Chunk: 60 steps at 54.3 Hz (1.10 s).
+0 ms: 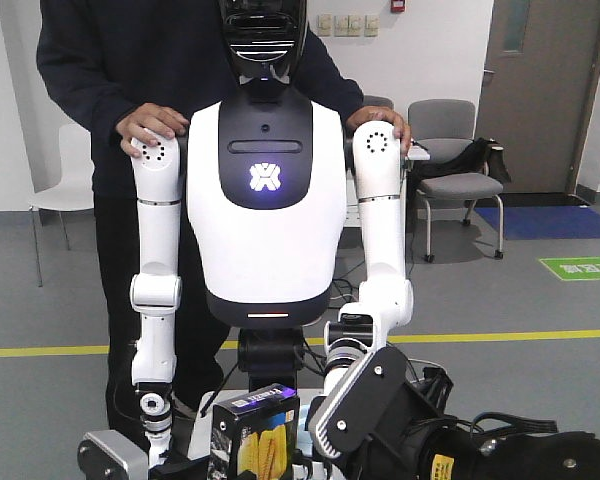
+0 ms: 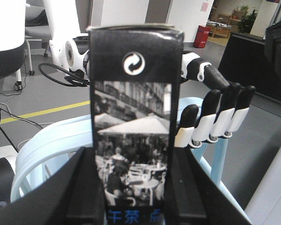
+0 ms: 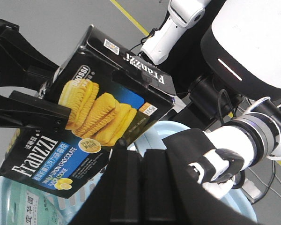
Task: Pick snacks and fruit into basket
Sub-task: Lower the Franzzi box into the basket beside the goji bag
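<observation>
The black Franzzi box (image 2: pixel 131 136) is clamped upright between the jaws of the left gripper (image 2: pixel 131 161), above the light blue basket (image 2: pixel 47 145). At three o'clock from the box, another robot's hand (image 2: pixel 215 112) is seen near the rim, fingers extended together; its grasp cannot be told.

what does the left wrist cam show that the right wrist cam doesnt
Only left wrist: the box side with a black-and-white cafe photo, clamped in the left tool. Only right wrist: the box front with yellow wafers and Franzzi lettering, plus a teal pack apparently lying in the basket. Both: the box, the light blue basket and another robot's black-and-white hand.
</observation>
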{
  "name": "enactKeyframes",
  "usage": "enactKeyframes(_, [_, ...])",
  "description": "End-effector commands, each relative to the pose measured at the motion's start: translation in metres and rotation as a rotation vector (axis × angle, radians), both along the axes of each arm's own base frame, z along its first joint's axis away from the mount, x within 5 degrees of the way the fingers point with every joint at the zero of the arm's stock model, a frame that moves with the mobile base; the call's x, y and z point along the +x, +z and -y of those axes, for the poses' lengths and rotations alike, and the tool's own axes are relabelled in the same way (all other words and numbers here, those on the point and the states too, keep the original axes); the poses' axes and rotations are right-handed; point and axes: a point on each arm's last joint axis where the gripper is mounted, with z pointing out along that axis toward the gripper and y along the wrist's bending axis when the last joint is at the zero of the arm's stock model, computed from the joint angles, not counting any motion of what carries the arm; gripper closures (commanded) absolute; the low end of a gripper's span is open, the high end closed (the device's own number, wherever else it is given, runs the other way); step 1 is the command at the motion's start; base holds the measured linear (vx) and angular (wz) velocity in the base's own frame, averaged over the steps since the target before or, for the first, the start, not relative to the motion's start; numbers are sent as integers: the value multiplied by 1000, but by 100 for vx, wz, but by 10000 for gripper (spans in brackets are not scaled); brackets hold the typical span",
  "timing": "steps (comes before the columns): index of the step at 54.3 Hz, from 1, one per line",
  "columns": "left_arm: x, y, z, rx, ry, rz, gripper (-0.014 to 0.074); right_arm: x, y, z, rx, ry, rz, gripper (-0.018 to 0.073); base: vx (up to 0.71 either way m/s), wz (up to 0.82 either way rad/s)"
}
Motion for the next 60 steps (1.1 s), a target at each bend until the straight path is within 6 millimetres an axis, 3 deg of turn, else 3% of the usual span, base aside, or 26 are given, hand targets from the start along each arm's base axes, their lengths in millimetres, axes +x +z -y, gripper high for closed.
enactKeyframes(1, [0, 37, 3, -195, -16, 208, 337, -1, 22, 3, -4, 3, 91, 573, 0, 0])
enactKeyframes(7, [0, 37, 3, -195, -16, 208, 213, -1, 22, 3, -5, 2, 92, 573, 0, 0])
enactKeyframes(14, [0, 37, 3, -194, -16, 206, 130, -1, 22, 3, -5, 2, 92, 573, 0, 0])
enactKeyframes(36, [0, 36, 3, -188, -17, 199, 121, -1, 22, 3, -4, 0, 92, 573, 0, 0])
enactKeyframes(50, [0, 36, 3, -188, -16, 189, 183, -1, 22, 3, -4, 0, 92, 573, 0, 0])
enactKeyframes(60, [0, 36, 3, -190, -17, 192, 386, -1, 22, 3, -4, 0, 92, 573, 0, 0])
